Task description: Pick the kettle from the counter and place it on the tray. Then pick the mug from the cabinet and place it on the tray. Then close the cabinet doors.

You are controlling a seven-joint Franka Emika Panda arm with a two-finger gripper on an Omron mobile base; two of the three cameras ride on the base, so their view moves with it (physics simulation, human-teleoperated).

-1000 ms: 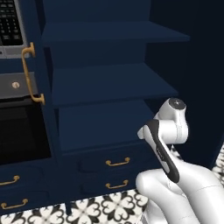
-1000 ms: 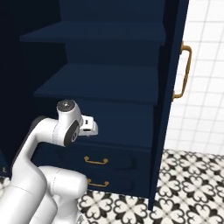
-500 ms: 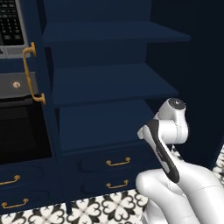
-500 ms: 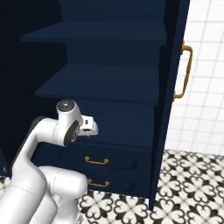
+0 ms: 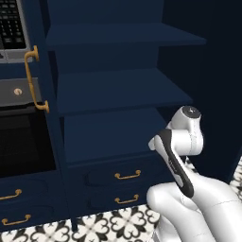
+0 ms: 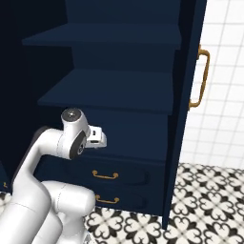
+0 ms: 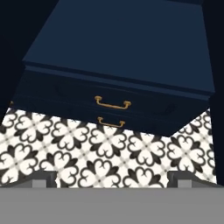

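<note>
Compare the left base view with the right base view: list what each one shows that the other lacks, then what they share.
Left base view alone: the black-fronted oven unit with its keypad panel, beside the left cabinet door's brass handle.

Right base view alone: the white tiled wall and the right cabinet door, standing open with its own brass handle.

Both: the open navy cabinet with bare shelves, its two lower drawers with brass pulls, the patterned floor, and the white arm folded in front.
</note>
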